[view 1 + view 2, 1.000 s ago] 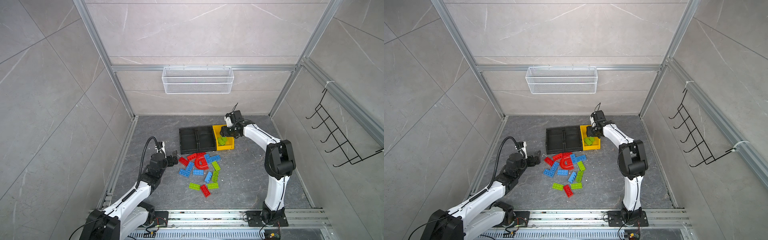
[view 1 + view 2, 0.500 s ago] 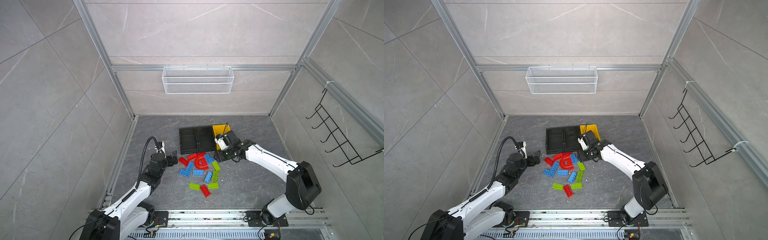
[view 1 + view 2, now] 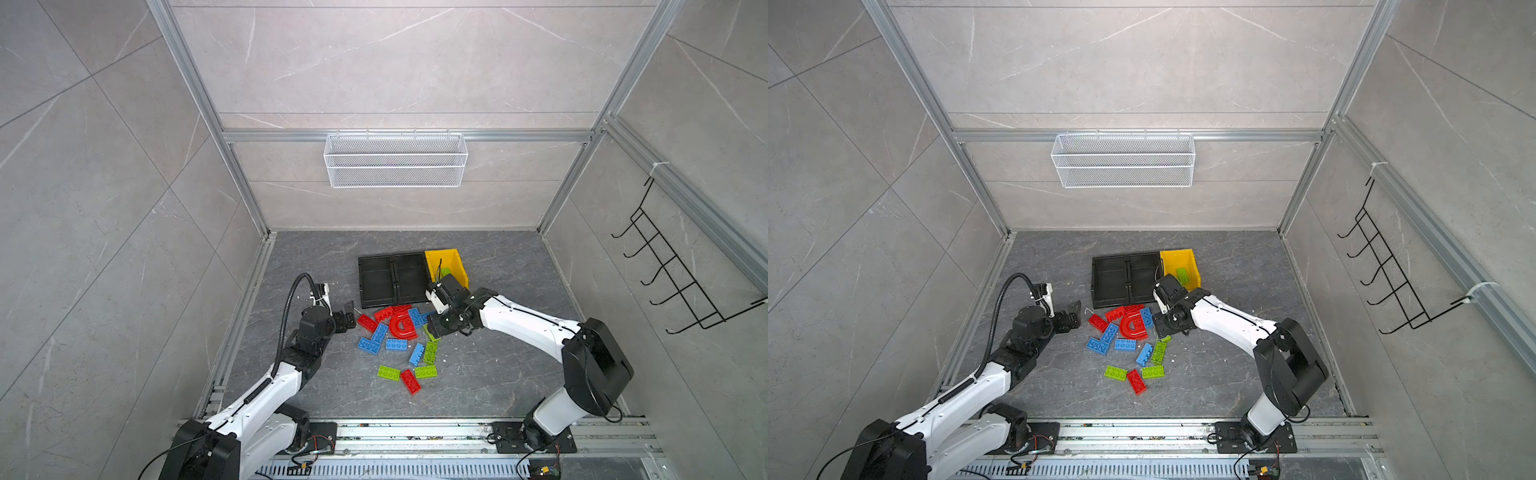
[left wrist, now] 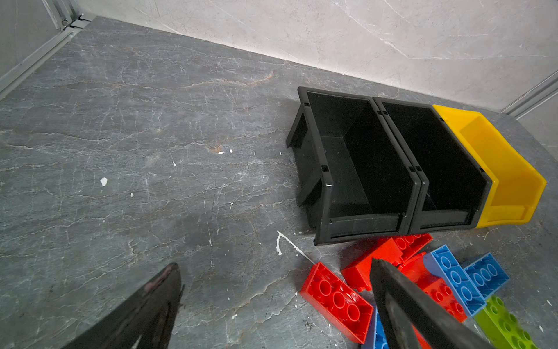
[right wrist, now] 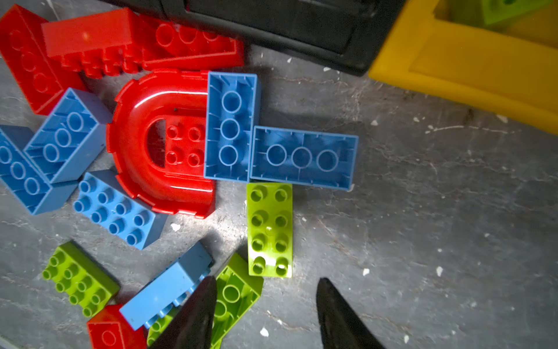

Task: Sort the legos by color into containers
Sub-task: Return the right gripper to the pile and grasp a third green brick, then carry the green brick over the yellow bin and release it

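Well, to the left of the red arch and clear of the pile, the left tool hangs low over the grey worktop, its jaws spread as wide as they go and nothing between them. Just left of the arch lies a red brick, and blue bricks crowd the arch's left and near sides, some studs up, some flipped. Further out on the near side sits a small cluster of lime green and red pieces. Behind the arch stand the black bins, side by side and touching. Right of the arch the right tool is down at the pile's edge, jaws partly apart and gripping nothing. A studs-up lime brick lies just ahead of its fingertips. Behind and to the right of the arch, against the black pair, stands the yellow bin, with a lime green brick inside.
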Tool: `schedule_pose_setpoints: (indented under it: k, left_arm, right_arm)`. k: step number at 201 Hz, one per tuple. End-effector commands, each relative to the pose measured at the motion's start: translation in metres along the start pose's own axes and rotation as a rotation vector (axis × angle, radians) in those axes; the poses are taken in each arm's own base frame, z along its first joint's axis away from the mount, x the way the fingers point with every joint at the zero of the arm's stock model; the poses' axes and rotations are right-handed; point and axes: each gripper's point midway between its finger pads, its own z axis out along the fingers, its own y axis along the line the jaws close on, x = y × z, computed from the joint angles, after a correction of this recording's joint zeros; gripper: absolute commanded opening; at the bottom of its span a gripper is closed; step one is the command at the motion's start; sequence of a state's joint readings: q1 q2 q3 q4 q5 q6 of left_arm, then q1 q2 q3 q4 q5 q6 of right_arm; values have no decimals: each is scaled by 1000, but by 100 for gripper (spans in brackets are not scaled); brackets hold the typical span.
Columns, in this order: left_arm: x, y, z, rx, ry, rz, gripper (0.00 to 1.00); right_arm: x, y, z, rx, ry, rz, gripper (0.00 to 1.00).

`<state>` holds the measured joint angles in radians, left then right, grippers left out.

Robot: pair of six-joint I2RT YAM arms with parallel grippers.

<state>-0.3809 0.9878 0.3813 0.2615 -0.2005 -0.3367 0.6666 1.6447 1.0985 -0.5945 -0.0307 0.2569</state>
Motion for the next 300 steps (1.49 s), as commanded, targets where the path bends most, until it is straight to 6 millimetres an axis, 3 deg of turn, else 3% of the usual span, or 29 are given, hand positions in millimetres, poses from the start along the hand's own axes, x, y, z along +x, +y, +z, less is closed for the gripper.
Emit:
schedule_pose_setpoints:
  k: [1, 92, 175, 210, 259, 300]
  left_arm:
    - [-21, -6, -1, 12, -55, -6, 100]
    - [-19, -5, 1, 10, -48, -13, 100]
    - [-18, -3, 2, -3, -46, -8, 100]
    - [-17, -4, 3, 0, -38, -9, 100]
    - [-20, -3, 0, -4, -55, -11, 100]
    - [-20, -3, 0, -2, -53, -11, 100]
  right_arm:
    - [-8, 2, 8, 38, 3, 1, 56]
    - [-8, -1, 44, 82, 50, 1, 54]
    - [-4, -4, 50, 89, 47, 20, 38]
    - [-8, -6, 37, 102, 6, 32, 32]
    - [-22, -8, -7, 90, -92, 55, 30]
    - [-51, -36, -38, 159, -178, 65, 30]
